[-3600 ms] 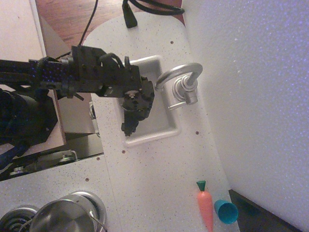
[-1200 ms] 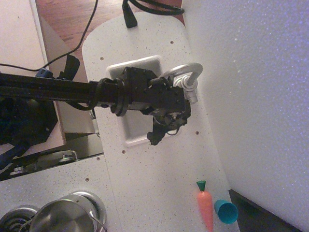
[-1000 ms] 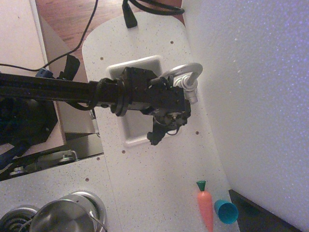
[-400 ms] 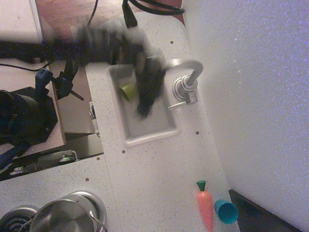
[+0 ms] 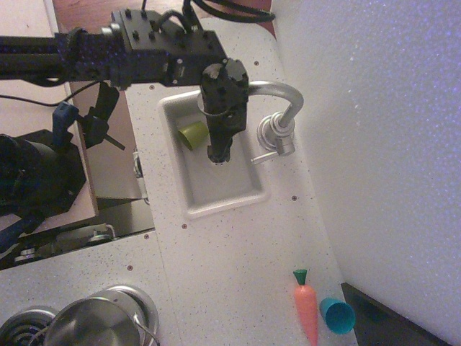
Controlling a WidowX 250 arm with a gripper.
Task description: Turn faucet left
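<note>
Hidden and cut-off parts

The gripper covers the faucet spout's tip and part of the green cup; its jaws are unreadable. At 7 o'clock, the pot is cut off.

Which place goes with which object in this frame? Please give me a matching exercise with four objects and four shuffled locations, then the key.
Objects:
1. faucet
2. green cup
3. carrot
4. blue cup

Places:
A. lying inside the sink basin, beside the gripper
B. on the counter near the bottom edge, green top pointing towards the sink
C. standing on the counter between the basin and the wall
D. tipped over right beside the wall, next to the toy vegetable

Pairs: 1-C, 2-A, 3-B, 4-D
</note>
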